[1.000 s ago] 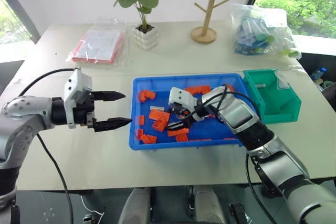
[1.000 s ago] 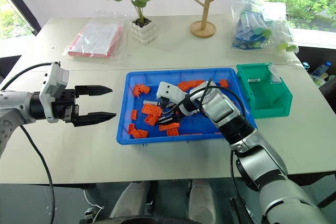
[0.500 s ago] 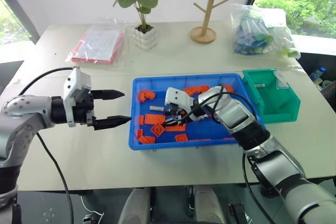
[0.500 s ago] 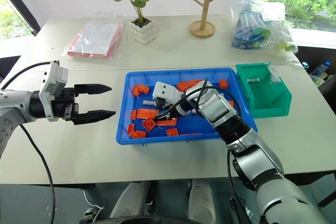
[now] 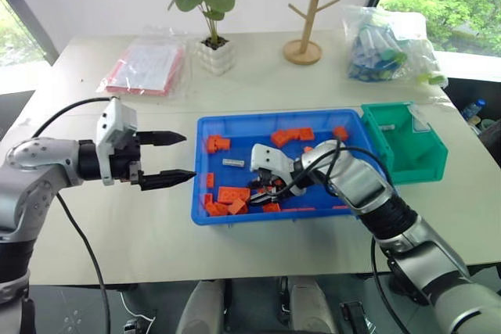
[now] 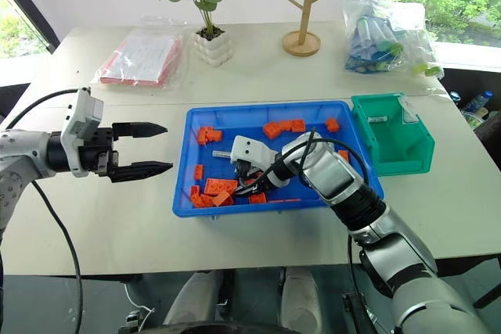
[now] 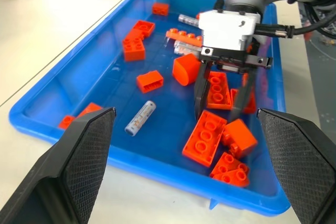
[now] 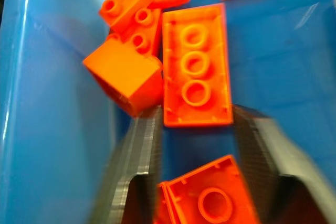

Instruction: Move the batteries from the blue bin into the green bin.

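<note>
Right tool (image 7: 226, 100) hangs low in the blue bin (image 5: 205, 214), fingers apart among orange bricks (image 7: 206, 138), gripping nothing. Left tool (image 5: 175, 158) hovers open beside the bin. A battery (image 7: 140, 117) lies inside; green bin (image 5: 423, 168) beyond.

bins: large shallow bright-blue plastic tray (image 5: 205, 127) on the table (image 5: 156, 232), small deep green plastic bin (image 5: 407, 150) touching its right end | tray contents: orange studded bricks (image 5: 231, 195) scattered, silver-grey cylindrical battery (image 5: 232, 163) left of centre | behind: potted plant (image 5: 210, 13), wooden stand (image 5: 307, 17) to its right
</note>
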`<control>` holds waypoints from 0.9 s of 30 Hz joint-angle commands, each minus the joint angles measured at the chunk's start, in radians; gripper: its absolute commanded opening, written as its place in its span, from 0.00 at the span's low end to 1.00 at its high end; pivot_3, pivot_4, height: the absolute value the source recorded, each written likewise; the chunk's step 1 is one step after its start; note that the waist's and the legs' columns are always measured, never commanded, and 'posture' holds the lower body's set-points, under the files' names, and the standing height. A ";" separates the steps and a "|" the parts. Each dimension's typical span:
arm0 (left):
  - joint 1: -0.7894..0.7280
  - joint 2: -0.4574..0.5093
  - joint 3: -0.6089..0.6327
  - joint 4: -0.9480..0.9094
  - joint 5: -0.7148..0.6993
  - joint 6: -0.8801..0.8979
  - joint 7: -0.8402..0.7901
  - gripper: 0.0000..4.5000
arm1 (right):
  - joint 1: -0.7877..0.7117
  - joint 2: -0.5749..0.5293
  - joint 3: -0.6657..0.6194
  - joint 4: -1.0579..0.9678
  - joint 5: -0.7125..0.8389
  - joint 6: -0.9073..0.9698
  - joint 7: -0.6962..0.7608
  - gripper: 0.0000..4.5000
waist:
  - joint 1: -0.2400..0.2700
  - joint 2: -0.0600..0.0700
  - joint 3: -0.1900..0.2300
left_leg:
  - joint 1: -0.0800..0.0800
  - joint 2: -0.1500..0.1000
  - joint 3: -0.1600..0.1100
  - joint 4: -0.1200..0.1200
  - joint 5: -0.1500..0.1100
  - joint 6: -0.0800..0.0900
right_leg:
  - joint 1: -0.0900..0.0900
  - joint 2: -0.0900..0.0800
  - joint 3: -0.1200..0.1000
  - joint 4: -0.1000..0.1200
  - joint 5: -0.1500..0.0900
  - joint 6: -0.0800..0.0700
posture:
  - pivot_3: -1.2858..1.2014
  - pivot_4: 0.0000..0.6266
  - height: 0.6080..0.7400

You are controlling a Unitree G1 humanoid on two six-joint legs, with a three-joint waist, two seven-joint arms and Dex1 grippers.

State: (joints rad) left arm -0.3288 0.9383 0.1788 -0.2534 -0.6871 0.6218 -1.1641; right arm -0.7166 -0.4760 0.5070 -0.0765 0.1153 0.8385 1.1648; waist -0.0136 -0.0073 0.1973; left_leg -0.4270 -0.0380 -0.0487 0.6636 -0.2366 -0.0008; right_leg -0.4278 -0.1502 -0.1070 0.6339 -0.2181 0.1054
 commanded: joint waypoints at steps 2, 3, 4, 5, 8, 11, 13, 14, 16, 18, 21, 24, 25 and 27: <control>-0.027 0.008 0.007 0.004 0.004 -0.018 -0.016 1.00 | -0.039 0.000 -0.024 -0.024 0.024 0.000 -0.009 0.89 | 0.000 0.000 0.000 | 0.000 0.000 0.000 0.000 0.000 0.000 | 0.000 0.000 0.000 0.000 0.000 0.000 | 0.52 0.24 0.64; -0.027 0.009 0.008 0.004 0.004 -0.017 -0.018 1.00 | -0.063 0.005 -0.045 -0.017 0.040 0.014 -0.007 0.89 | 0.000 0.000 0.000 | 0.000 0.000 0.000 0.000 0.000 0.000 | 0.000 0.000 0.000 0.000 0.000 0.000 | 0.52 0.24 0.64; -0.028 0.010 0.008 0.006 0.006 -0.017 -0.020 1.00 | -0.089 0.010 -0.064 -0.004 0.055 0.027 -0.006 0.89 | -0.001 0.000 0.000 | 0.000 0.000 0.000 0.000 0.000 0.000 | 0.000 0.000 0.000 0.000 0.000 0.001 | 0.52 0.24 0.64; -0.028 0.012 0.009 0.006 0.006 -0.016 -0.023 1.00 | -0.118 0.014 -0.082 0.013 0.069 0.035 -0.004 0.89 | -0.002 0.000 0.000 | 0.000 0.000 0.000 0.000 0.000 0.000 | 0.000 0.000 0.000 0.000 0.000 0.001 | 0.52 0.24 0.64; -0.029 0.015 0.013 0.007 0.007 -0.015 -0.027 1.00 | -0.189 0.027 -0.104 0.097 0.075 0.000 -0.013 0.89 | -0.001 0.000 0.000 | 0.000 0.000 0.000 0.000 0.000 0.000 | 0.000 0.000 0.000 0.000 0.000 0.001 | 0.52 0.24 0.64; -0.028 0.015 0.016 0.004 0.008 -0.013 -0.024 1.00 | -0.233 0.061 -0.104 0.214 0.053 -0.062 -0.040 0.89 | -0.001 0.000 0.000 | 0.000 0.000 0.000 0.000 0.000 0.000 | 0.000 0.000 0.000 0.000 0.000 0.000 | 0.52 0.24 0.64; -0.029 0.014 0.018 0.001 0.007 -0.010 -0.020 1.00 | -0.248 0.086 -0.096 0.286 0.035 -0.109 -0.055 0.89 | -0.001 0.000 0.000 | 0.000 0.000 0.000 0.000 0.000 0.000 | 0.000 0.000 0.000 0.000 0.000 0.000 | 0.52 0.24 0.64; -0.030 0.013 0.019 -0.001 0.006 -0.008 -0.018 1.00 | -0.251 0.099 -0.089 0.325 0.020 -0.140 -0.065 0.89 | -0.001 0.000 0.000 | 0.000 0.000 0.000 0.000 0.000 0.000 | 0.000 0.000 0.000 0.000 0.000 0.000 | 0.52 0.24 0.64; -0.031 0.012 0.022 -0.006 0.003 -0.003 -0.012 1.00 | -0.252 0.120 -0.070 0.392 -0.013 -0.205 -0.083 0.89 | -0.001 0.000 0.000 | 0.000 -0.001 0.000 0.000 0.000 0.000 | 0.000 0.000 0.000 0.000 0.000 -0.001 | 0.52 0.24 0.64; -0.028 0.013 0.028 -0.014 -0.003 0.002 -0.006 1.00 | -0.256 0.148 -0.061 0.457 -0.043 -0.261 -0.109 0.89 | -0.002 0.000 0.000 | 0.000 -0.001 0.000 0.000 0.000 0.000 | 0.000 0.000 0.000 0.000 0.000 -0.001 | 0.52 0.24 0.64; -0.021 0.017 0.036 -0.027 -0.010 0.008 -0.001 1.00 | -0.264 0.193 -0.060 0.541 -0.081 -0.321 -0.154 0.89 | -0.005 0.000 0.000 | 0.000 -0.001 0.000 0.000 0.000 0.000 | -0.001 0.000 0.000 0.000 0.000 -0.001 | 0.52 0.24 0.64; -0.019 0.022 0.042 -0.033 -0.014 0.016 0.001 1.00 | -0.261 0.218 -0.060 0.580 -0.107 -0.355 -0.164 0.89 | -0.007 0.000 0.000 | 0.000 -0.001 0.000 -0.001 0.000 -0.001 | -0.001 0.000 0.000 0.001 0.000 -0.001 | 0.52 0.24 0.64; -0.019 0.023 0.043 -0.034 -0.015 0.018 0.002 1.00 | -0.257 0.221 -0.062 0.580 -0.110 -0.358 -0.160 0.77 | -0.007 0.000 0.000 | 0.000 -0.001 0.000 -0.001 0.000 -0.001 | -0.001 0.000 0.000 0.001 0.000 -0.001 | 0.52 0.24 0.64; -0.016 0.026 0.045 -0.039 -0.019 0.023 0.002 1.00 | -0.243 0.218 -0.056 0.556 -0.115 -0.357 -0.141 0.60 | -0.007 0.000 0.000 | 0.000 -0.001 0.000 -0.001 0.001 -0.001 | -0.001 0.001 0.000 0.001 0.000 -0.001 | 0.52 0.24 0.64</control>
State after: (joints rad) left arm -0.3436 0.9437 0.1839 -0.2617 -0.6877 0.6454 -1.1623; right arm -0.9509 -0.2602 0.4511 0.5100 0.0039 0.4935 1.0104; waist -0.0203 -0.0069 0.1976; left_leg -0.4271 -0.0388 -0.0484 0.6629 -0.2361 -0.0016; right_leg -0.4287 -0.1497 -0.1068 0.6347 -0.2177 0.1048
